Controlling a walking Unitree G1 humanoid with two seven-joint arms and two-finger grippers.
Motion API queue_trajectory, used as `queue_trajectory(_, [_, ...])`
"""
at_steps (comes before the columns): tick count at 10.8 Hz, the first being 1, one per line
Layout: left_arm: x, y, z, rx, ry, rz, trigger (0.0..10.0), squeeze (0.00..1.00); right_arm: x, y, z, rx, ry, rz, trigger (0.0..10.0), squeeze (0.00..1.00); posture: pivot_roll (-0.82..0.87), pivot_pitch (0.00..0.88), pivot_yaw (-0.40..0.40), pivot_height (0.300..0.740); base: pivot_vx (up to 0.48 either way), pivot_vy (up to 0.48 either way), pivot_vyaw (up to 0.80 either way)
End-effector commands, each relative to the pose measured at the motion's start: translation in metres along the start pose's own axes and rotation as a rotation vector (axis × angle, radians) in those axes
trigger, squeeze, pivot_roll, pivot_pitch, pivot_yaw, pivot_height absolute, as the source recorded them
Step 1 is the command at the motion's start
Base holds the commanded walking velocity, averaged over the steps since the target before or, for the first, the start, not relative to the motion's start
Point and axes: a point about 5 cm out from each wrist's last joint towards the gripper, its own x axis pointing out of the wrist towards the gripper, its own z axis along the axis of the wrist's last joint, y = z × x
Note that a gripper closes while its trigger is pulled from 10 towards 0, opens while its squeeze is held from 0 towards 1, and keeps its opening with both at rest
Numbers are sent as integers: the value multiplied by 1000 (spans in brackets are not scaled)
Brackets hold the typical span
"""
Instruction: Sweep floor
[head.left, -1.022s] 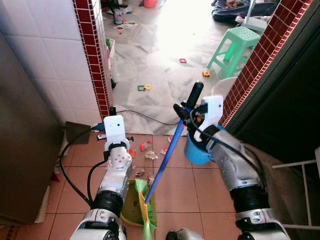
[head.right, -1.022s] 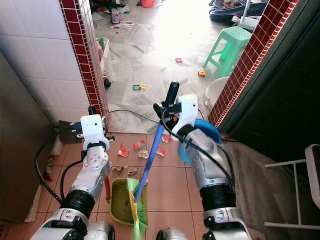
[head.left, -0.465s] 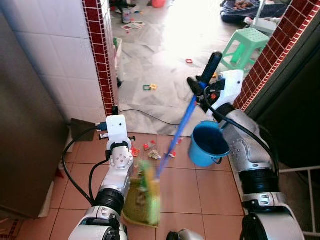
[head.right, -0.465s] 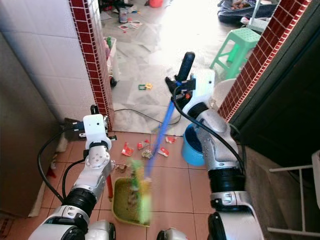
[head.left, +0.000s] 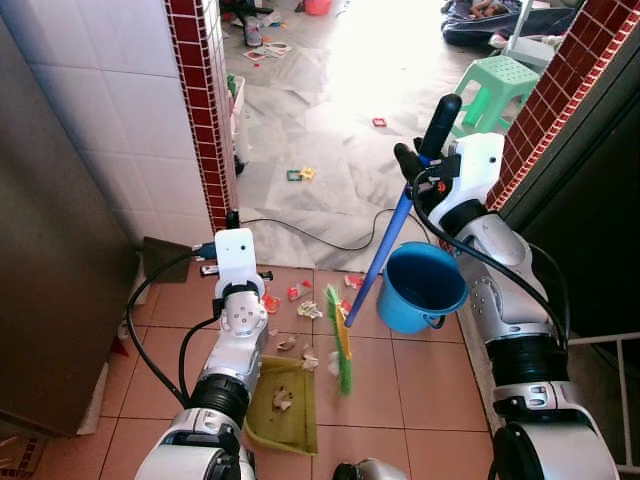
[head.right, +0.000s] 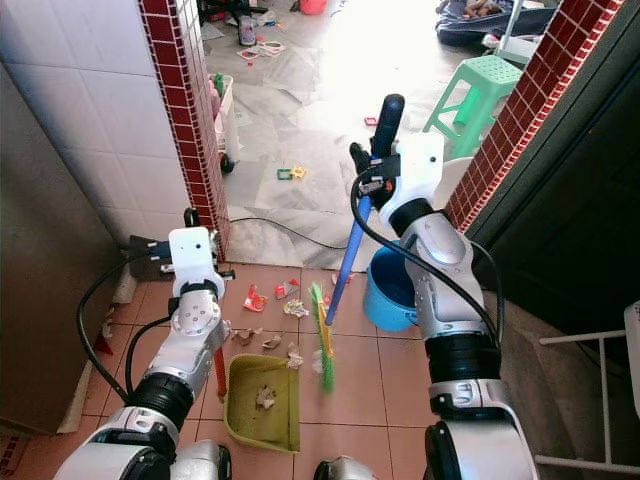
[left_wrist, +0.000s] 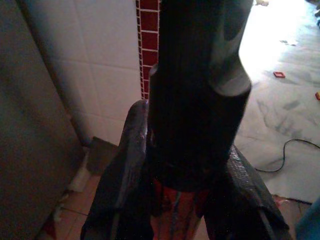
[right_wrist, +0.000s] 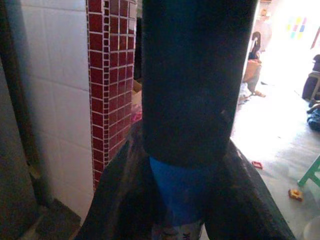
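Your broom (head.left: 375, 270) stands tilted over the terracotta floor (head.left: 420, 390), its green bristle head (head.left: 341, 340) down just beside the open mouth of the green dustpan (head.left: 283, 405), blue shaft rising toward one o'clock. The right gripper (head.left: 425, 165) has its jaws closed around the black grip at the top of the shaft, seen close in the right wrist view. The left gripper (left_wrist: 185, 200) has its jaws clamped on the dustpan's upright handle (head.right: 218, 372), red below a dark grip, though that wrist view is dim enough that I'd only call the red part probable.

A few scraps already lie in the pan, so you look to be mid-stroke in the gathering step. More scraps (head.left: 303, 355) sit just at the pan's lip, and red and white litter (head.left: 298, 295) lies farther off at twelve o'clock, with a blue bucket (head.left: 420, 285) at two o'clock of the bristles.

Next, you'd want to reach the bristles beyond that far litter and draw it toward six o'clock into the pan, keeping clear of the bucket.
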Motion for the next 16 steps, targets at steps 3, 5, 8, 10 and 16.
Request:
queue_trajectory(3, [-1,-10,-2,-17,21,-34,10000,0,-6,4,-11,-28,23,2,10000,0,24,60,-70,740,0,0,0])
queue_trajectory(5, [-2,-10,-3,-18,27,-42,10000,0,-7,11,-21,-59,60,40,10000,0,24,60,-71,740,0,0,0])
queue_trajectory(8, [-6,-24,-4,-137,81,-223,10000,0,-12,25,-34,-43,99,99,10000,0,27,60,-70,740,0,0,0])
queue_trajectory(10, [-8,-26,-1,-105,88,-329,10000,0,-9,25,-28,-104,57,110,10000,0,29,60,-70,740,0,0,0])
queue_trajectory(16, [4,18,8,148,37,-132,10000,0,-7,23,-24,-82,65,131,10000,0,30,62,-62,740,0,0,0])
